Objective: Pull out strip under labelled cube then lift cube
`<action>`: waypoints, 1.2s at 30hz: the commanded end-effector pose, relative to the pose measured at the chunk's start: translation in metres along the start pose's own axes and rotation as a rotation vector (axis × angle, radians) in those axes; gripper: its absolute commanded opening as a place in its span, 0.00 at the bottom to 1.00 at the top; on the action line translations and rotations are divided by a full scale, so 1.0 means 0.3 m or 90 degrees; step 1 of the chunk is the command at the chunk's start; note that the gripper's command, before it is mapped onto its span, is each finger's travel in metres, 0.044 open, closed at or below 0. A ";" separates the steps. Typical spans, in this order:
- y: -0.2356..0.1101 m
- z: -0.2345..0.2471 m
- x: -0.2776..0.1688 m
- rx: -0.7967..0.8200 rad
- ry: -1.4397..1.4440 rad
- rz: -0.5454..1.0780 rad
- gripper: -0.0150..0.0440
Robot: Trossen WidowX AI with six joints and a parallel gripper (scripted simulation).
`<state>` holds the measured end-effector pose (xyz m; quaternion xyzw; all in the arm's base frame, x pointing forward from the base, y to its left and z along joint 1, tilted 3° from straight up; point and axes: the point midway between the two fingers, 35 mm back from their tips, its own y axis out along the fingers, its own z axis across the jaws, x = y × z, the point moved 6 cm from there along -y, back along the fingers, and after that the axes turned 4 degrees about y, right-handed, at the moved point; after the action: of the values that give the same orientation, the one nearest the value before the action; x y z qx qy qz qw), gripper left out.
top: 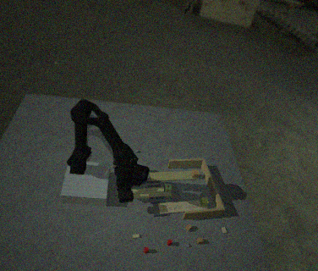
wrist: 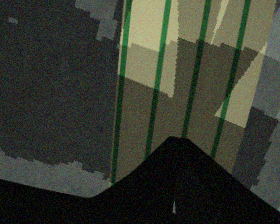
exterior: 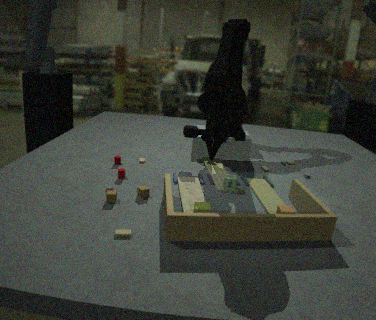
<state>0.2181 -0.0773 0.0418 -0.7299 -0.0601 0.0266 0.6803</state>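
A three-walled wooden tray (top: 203,213) (exterior: 250,227) holds several flat strips side by side. My gripper (top: 127,196) (exterior: 214,156) (wrist: 176,147) is at the tray's open end, shut on the end of a pale strip with green lines (top: 148,191) (exterior: 219,171) (wrist: 191,90). That strip reaches partly out of the tray. A pale green cube (top: 167,186) (exterior: 230,182) rests on it. A green cube (top: 205,201) (exterior: 202,206) sits on a light strip (exterior: 190,192). An orange cube (top: 196,174) (exterior: 285,209) sits on another strip (exterior: 267,195). I cannot read any label in this dim light.
Two red cylinders (top: 145,250) (exterior: 117,160) and several small tan blocks (top: 199,240) (exterior: 143,191) lie loose on the table beside the tray. The arm's white base plate (top: 84,186) lies behind the gripper. A black post (exterior: 47,107) stands at the table's far corner.
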 end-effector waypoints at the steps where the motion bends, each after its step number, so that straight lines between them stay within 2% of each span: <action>1: 0.016 0.009 -0.016 0.005 -0.001 0.023 0.25; 13: 0.016 0.009 -0.016 0.005 -0.001 0.023 0.25; 18: -0.133 -0.004 0.018 0.004 -0.001 0.021 0.25; 23: -0.141 -0.004 0.018 0.005 -0.001 0.023 0.25; 28: -0.136 0.004 0.090 0.003 0.111 0.022 0.48; 36: -0.146 0.013 0.176 0.003 0.119 0.020 0.83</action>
<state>0.2556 -0.0668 0.0862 -0.7279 0.0086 -0.0263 0.6851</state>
